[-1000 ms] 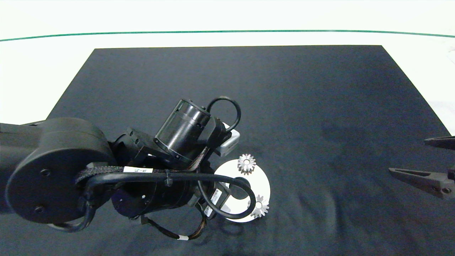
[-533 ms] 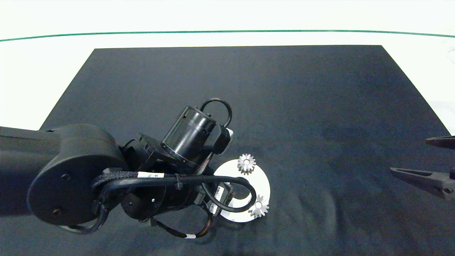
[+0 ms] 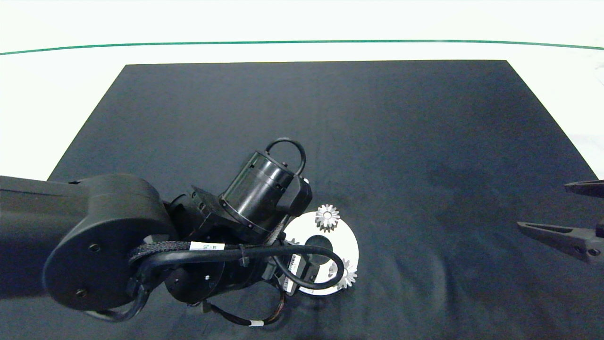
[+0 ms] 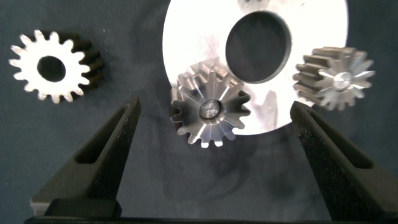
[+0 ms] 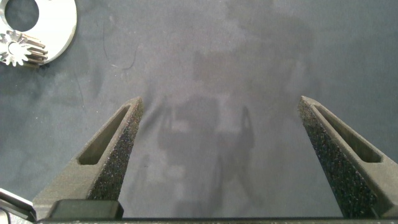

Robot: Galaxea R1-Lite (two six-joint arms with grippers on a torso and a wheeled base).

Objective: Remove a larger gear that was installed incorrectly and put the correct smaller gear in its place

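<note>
Over the white ring plate (image 3: 347, 245) near the front of the dark mat (image 3: 377, 141), your left arm reaches in and covers most of the plate's near-left part in the head view. Your left hand (image 4: 214, 134) hangs above the plate with its fingers (image 4: 109, 152) spread wide, holding nothing. Between those fingers, in the left wrist view, you see the larger gear (image 4: 210, 109), shiny with long pointed teeth; it sits on the plate's rim beside the round centre hole (image 4: 258, 46), part of it overhanging the plate edge onto the mat. Neither finger touches it. Off the plate, lying flat on the mat beyond one finger, is the smaller gear (image 4: 53, 66), with short teeth and an open round bore. Another small gear (image 4: 333, 70) sits on the plate's rim on the other side of the hole. In the head view you can make out two small gears on the plate: one at the far edge (image 3: 327, 217) and one at the near right edge (image 3: 347, 274).

Your right hand (image 5: 217, 158) waits well apart at the right edge of the tabletop, fingers wide and empty, over bare mat.
</note>
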